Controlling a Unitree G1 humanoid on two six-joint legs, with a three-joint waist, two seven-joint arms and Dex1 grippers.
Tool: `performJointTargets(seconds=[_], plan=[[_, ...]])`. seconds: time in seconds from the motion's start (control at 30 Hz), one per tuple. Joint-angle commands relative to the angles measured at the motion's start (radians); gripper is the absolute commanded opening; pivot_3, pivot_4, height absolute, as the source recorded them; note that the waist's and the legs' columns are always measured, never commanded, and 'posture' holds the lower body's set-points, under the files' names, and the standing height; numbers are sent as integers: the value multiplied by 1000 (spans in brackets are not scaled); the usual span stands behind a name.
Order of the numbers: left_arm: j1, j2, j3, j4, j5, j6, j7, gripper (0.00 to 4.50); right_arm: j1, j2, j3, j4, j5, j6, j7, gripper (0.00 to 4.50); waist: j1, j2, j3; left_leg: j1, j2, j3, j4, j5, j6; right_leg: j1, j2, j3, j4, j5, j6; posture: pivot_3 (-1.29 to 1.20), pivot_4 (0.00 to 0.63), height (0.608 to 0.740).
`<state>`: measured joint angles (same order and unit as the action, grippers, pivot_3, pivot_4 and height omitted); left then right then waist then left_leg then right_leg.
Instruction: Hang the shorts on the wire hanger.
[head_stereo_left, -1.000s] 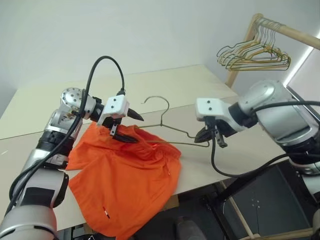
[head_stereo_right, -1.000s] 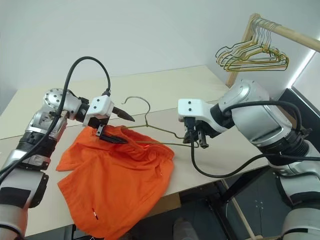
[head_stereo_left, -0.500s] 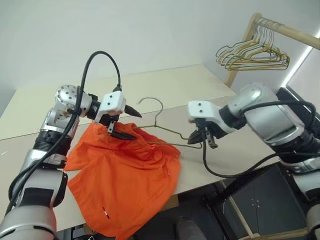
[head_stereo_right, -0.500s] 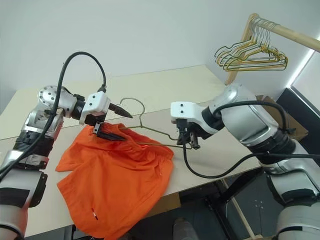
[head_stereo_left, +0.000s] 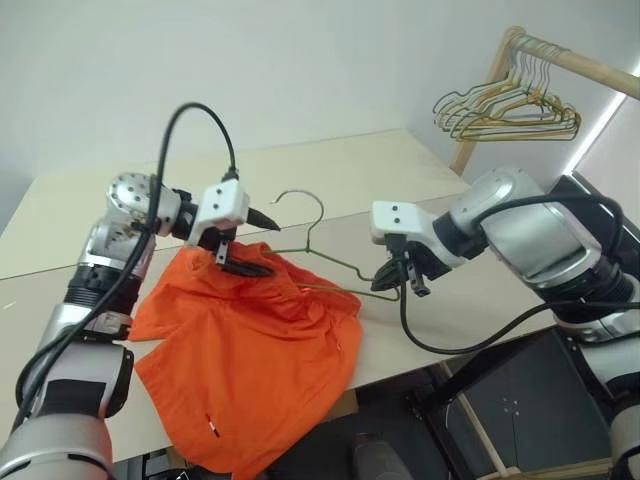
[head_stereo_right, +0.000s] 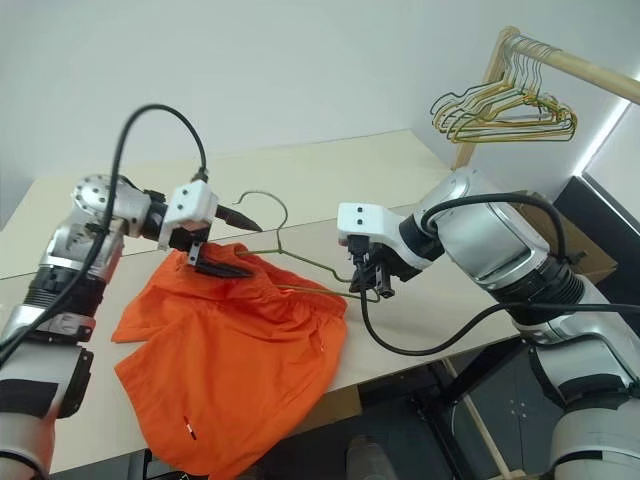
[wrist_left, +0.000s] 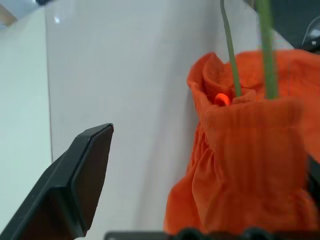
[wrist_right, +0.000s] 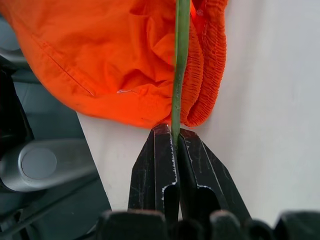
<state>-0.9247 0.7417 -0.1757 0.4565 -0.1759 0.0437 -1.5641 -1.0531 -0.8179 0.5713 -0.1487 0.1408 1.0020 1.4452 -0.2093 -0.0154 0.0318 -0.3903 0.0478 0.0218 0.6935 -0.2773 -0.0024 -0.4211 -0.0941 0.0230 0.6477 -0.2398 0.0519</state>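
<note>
Pinching the wire hanger (wrist_right: 179, 75), right hand (wrist_right: 176, 145) (left hand (head_stereo_left: 248, 243) released) over shorts (head_stereo_left: 250, 370)

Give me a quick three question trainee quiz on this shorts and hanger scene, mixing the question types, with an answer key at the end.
1. True or false: the right hand is shut on the wire hanger.
2. The shorts lie: A) on the rack with the other hangers; B) on the table, partly over its front edge; C) on the floor.
3. Fill in: the left hand is ____, with the waistband between its fingers.

Key
1. True
2. B
3. open
</note>
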Motion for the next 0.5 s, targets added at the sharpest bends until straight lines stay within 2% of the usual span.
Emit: performJointTargets(seconds=[0.03,0.17,0.27,0.33,0.5], plan=[[-39,48,39,-10,-86,31,-44,4492,-22,0,-9,17,2,7,-15,0,0,0,0,0,0,0,0,0,0,0,0,0,0,0,0,-166,0,740],[-10,116,-14,-86,-214,91,-50,4492,-28,14,-2,50,1,9,-27,0,1,0,0,0,0,-1,0,0,0,0,0,0,0,0,0,-157,0,740],[19,152,-54,-124,-241,73,-50,4492,-35,22,1,69,1,4,-30,0,6,0,0,0,0,-1,0,0,0,0,0,0,0,0,0,-154,0,740],[28,168,-71,-124,-229,49,-50,4492,-37,23,1,75,1,3,-29,0,6,0,0,0,0,-1,0,0,0,1,0,0,0,0,0,-154,0,740],[2,139,-75,-25,-58,-44,-2,4492,-40,9,0,72,1,-7,-17,0,6,0,0,0,0,0,1,0,0,0,0,0,0,0,0,-151,0,740]])
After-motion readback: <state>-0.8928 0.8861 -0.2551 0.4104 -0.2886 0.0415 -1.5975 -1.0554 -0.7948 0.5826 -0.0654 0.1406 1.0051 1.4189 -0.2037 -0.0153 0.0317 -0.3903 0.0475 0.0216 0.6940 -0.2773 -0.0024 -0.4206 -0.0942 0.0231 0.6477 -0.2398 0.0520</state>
